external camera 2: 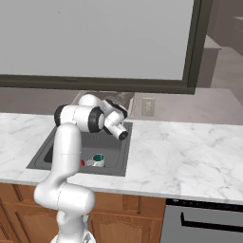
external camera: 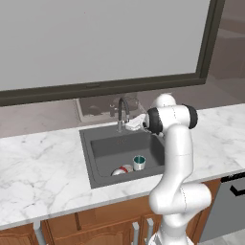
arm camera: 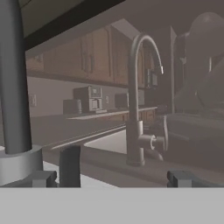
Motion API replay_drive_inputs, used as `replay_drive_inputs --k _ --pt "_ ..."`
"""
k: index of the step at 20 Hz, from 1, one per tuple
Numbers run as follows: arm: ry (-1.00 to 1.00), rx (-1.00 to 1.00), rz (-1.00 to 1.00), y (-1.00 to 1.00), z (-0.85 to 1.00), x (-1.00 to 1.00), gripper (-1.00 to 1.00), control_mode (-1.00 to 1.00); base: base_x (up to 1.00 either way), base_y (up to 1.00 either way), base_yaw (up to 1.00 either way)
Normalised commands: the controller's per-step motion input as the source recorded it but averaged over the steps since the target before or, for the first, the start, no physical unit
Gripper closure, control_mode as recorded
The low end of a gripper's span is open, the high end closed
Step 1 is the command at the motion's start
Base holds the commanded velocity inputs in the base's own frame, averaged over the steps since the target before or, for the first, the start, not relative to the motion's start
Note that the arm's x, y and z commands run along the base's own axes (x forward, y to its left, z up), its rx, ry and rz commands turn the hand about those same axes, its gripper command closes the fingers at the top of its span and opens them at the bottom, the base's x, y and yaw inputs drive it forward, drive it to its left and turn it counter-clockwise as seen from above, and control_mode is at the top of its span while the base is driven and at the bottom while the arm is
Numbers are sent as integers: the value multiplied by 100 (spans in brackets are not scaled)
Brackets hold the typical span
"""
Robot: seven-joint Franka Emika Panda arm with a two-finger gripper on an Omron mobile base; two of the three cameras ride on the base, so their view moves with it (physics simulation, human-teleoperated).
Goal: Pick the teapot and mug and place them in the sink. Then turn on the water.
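Item: slim curved dark-and-metal tap (external camera: 123, 114), rigid, smooth, likely slippery; push its side lever. Location: behind dark grey rectangular sink (external camera: 95, 148) holding mug (external camera: 139, 162) and teapot (external camera: 122, 170). Claw (external camera: 134, 124): spread, empty, beside tap.

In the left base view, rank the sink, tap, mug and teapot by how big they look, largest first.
1. sink, by far the largest.
2. tap, a tall, slim arch.
3. mug and teapot: they look much alike, and the sink's front wall hides part of the teapot, so I won't rank them.
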Motion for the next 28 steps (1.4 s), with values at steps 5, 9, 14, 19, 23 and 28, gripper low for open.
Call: replay_drive_inputs --k 5,9,14,19,23,28 --pt "0 0 0 9 0 0 -100 -100 0 0 0" --pt "0 0 0 3 0 0 -100 -100 0 0 0" --pt "0 0 0 0 0 1 -100 -100 0 0 0" --pt "0 0 0 0 0 0 -100 -100 0 0 0" --pt "0 0 0 0 0 0 -100 -100 0 0 0" --pt "0 1 -1 0 -2 0 -100 -100 0 0 0"
